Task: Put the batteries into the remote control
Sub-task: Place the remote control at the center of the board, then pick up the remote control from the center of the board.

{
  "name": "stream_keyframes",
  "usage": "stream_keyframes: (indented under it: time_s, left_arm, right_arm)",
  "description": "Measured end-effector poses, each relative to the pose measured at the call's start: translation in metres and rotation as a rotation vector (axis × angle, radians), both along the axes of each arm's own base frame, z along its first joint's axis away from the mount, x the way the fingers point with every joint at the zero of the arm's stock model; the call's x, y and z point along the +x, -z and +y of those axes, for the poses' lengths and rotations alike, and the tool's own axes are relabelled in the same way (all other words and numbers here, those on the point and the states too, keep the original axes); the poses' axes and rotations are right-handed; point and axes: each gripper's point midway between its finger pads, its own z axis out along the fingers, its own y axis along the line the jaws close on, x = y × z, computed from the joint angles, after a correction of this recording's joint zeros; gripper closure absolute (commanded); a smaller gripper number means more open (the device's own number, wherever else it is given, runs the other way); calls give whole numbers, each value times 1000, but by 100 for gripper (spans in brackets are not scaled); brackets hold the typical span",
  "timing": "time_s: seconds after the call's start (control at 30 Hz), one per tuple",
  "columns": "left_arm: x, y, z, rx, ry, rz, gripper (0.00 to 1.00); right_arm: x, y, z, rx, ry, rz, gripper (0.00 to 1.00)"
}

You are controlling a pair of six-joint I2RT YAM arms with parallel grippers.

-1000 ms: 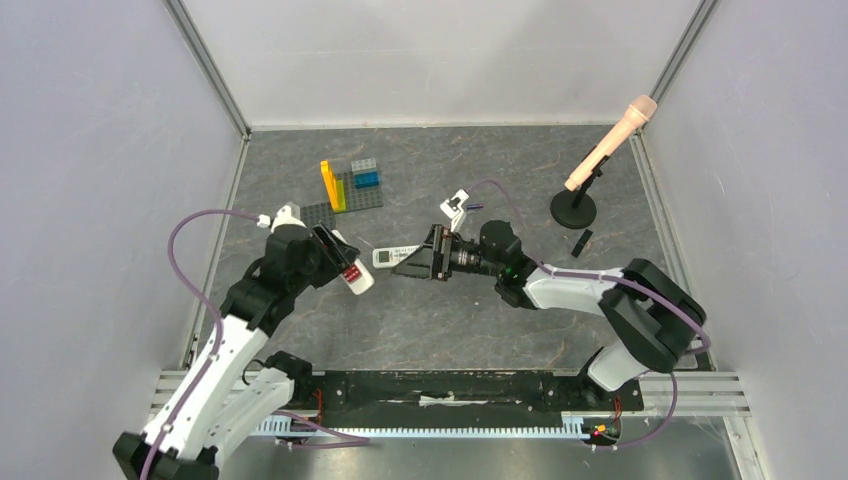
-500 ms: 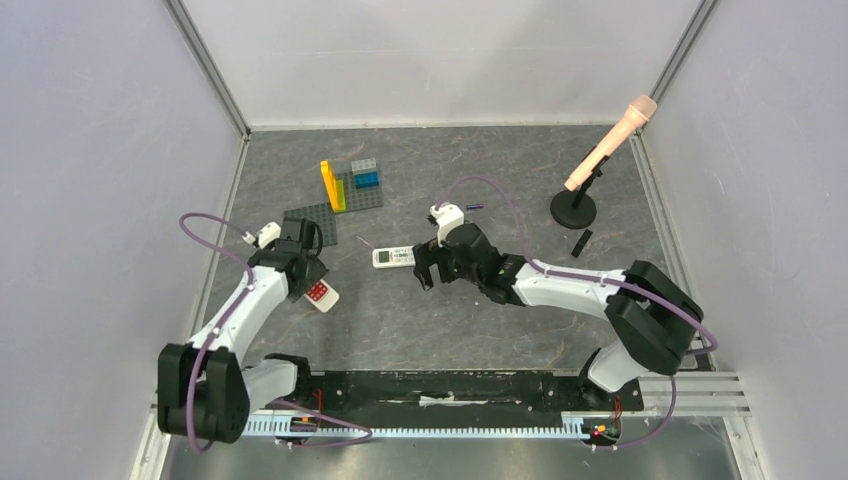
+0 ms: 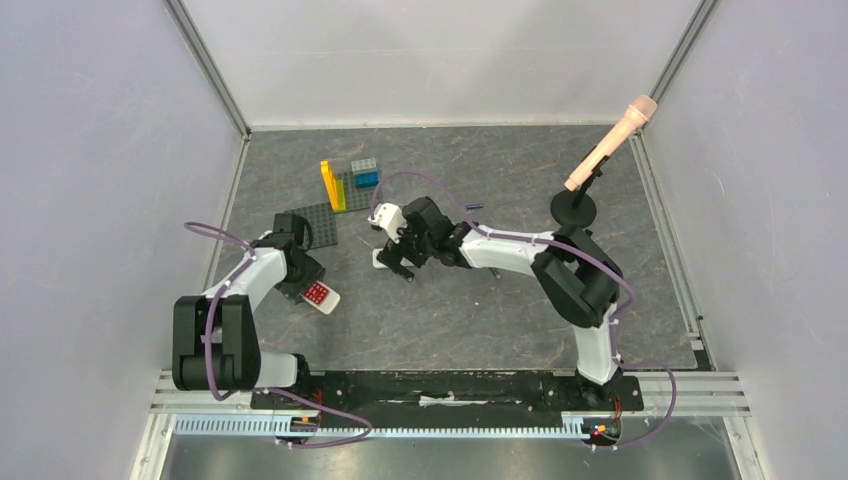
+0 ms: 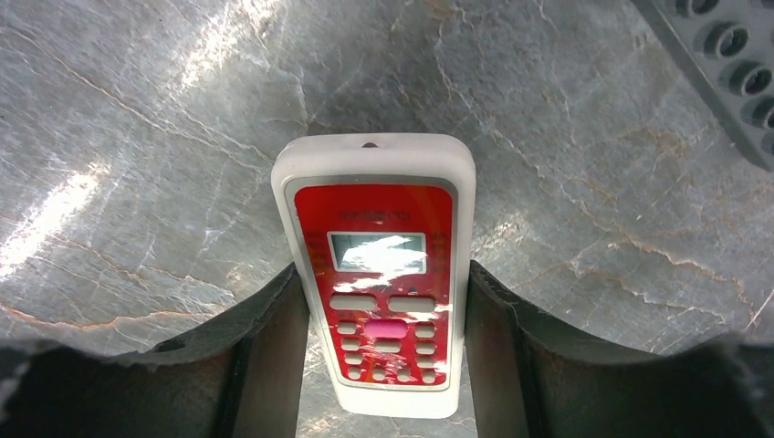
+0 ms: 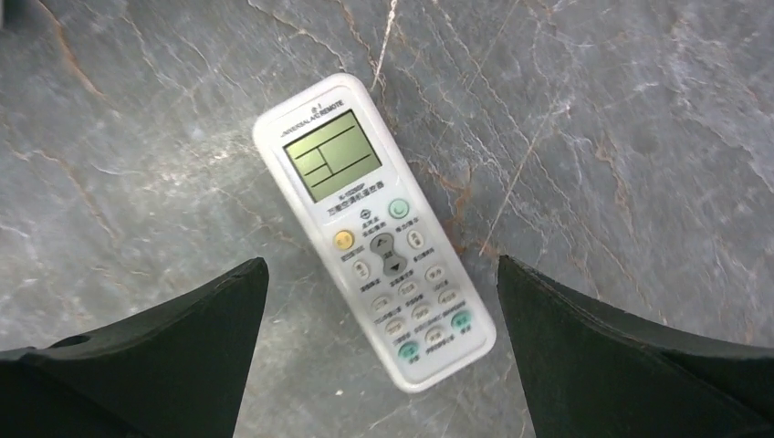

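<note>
- left tool [image 4: 383, 274]: has pulled back toward its base w/ the red remote [image 4: 379, 228] and brought it low over the desk [image 4: 137, 137]; a sec ago it was up near the centre. fingers press both long sides, so it's clamped on it.
- red remote: face up, screen + buttons showing, white shell, top end pointing away from the tool. battery door not visible, prob underneath.
- right tool [image 5: 381, 263]: has come down and now hangs over the white remote [image 5: 374, 228], jaws spread wide, nothing held, not touching.
- white remote: flat on the desk, face up, lying at a slant between the jaws.
- meaning: looks like set-up only, no cell loaded yet; both remotes likely need flipping.
- battery [image 3: 473, 206]: one tiny purplish cell further back on the desk, behind the right arm, well apart from both remotes. other cells: can't find them.
</note>
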Motion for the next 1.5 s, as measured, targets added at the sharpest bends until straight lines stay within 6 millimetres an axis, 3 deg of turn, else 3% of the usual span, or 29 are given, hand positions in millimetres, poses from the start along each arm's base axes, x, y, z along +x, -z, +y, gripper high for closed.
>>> stream_keyframes:
  time_s: [0.13, 0.23, 0.33, 0.47, 0.63, 0.73, 0.8, 0.93, 1.1, 1.3, 1.5]
  left_arm:
    - [3, 1, 2, -22, -20, 39, 53]
    - [3, 2, 2, -34, -31, 61, 48]
    - [4, 3, 2, -43, -51, 71, 44]
    - [4, 3, 3, -45, -65, 92, 31]
    - [6, 3, 4, -48, -77, 102, 26]
    - [7, 3, 4, -49, -82, 106, 24]
    - [7, 3, 4, -50, -90, 105, 23]
    - [7, 1, 4, -48, -105, 98, 22]
    - [-6, -10, 3, -49, -109, 62, 21]
    - [-17, -56, -7, -99, -88, -162, 21]
    - [-18, -98, -15, -127, -14, -344, 21]
  right_arm:
    - [14, 20, -2, -56, -57, 23, 2]
    - [20, 32, -6, -89, -89, 47, 2]
    - [28, 31, -3, -116, -120, 52, 4]
    - [29, 34, 2, -143, -167, 80, 10]
    - [26, 36, 3, -153, -196, 105, 27]
    - [24, 36, 4, -151, -207, 115, 54]
    - [21, 37, 4, -155, -202, 124, 63]
    - [22, 35, 2, -138, -159, 115, 69]
    - [16, 33, -6, -102, -65, 140, 66]
    - [9, 8, -6, 14, 87, 241, 67]
    - [-12, -59, -8, 274, 184, 381, 68]
